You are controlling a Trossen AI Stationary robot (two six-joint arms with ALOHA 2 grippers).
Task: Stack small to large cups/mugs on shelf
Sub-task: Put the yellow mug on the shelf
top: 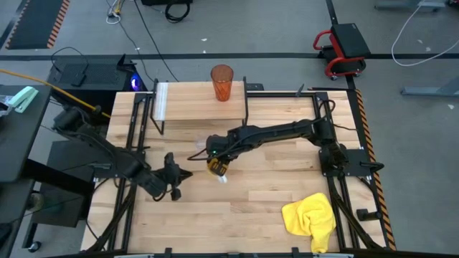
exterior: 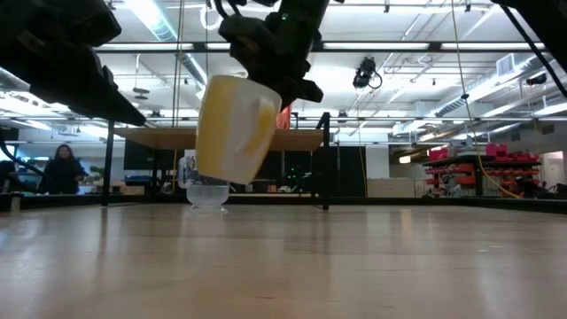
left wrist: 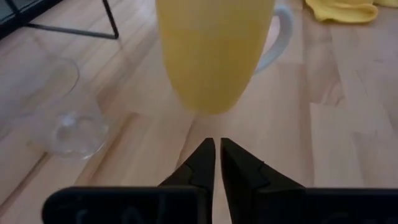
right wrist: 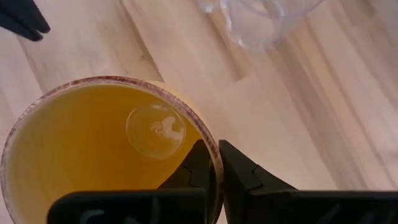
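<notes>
My right gripper [top: 217, 166] is shut on the yellow mug [exterior: 232, 128] and holds it above the middle of the table. The mug's pale handle [left wrist: 278, 37] shows in the left wrist view. The small clear glass [exterior: 208, 191] stands on its base on the tabletop just behind the mug, in front of the shelf. The tall orange-red tumbler [top: 221, 82] stands on the shelf [top: 193, 102] at the table's far side. My left gripper [left wrist: 217, 152] hovers shut a little to the mug's left, holding nothing. My right gripper pinches the mug's rim wall [right wrist: 214, 155], one finger inside the mug [right wrist: 194, 167] and one outside [right wrist: 241, 171]. The fingers come from above, pointing steeply down. The mug hangs tilted below them, its base [exterior: 213, 173] clear of the table.
A crumpled yellow cloth [top: 312, 218] lies near the table's front right corner. The shelf's thin black legs [top: 247, 107] stand behind the glass. Bare wood stretches across the near half of the table. A person [exterior: 62, 168] sits far off in the room.
</notes>
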